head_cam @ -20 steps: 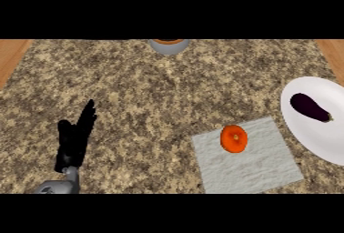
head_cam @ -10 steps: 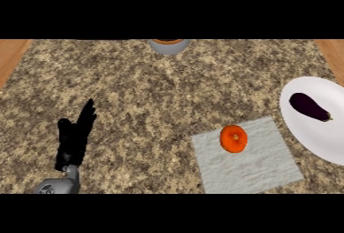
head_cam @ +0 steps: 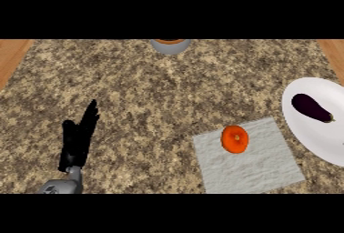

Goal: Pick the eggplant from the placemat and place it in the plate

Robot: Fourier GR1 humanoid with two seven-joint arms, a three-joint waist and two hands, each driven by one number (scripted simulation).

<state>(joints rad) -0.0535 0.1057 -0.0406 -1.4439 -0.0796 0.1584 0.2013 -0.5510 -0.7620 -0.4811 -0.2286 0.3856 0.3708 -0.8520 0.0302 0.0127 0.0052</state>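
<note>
A dark purple eggplant [head_cam: 312, 108] lies on the white plate [head_cam: 331, 143] at the right edge of the head view. Left of the plate a grey placemat [head_cam: 259, 164] holds an orange round fruit [head_cam: 235, 139]. My left hand [head_cam: 78, 139] rests open at the lower left, fingers straight and pointing up, far from the placemat and plate. My right hand does not show in this view.
A grey bowl [head_cam: 170, 45] with something orange in it stands at the counter's far edge, top centre. Wooden strips [head_cam: 12, 57] border the speckled granite counter [head_cam: 161, 100] at both upper corners.
</note>
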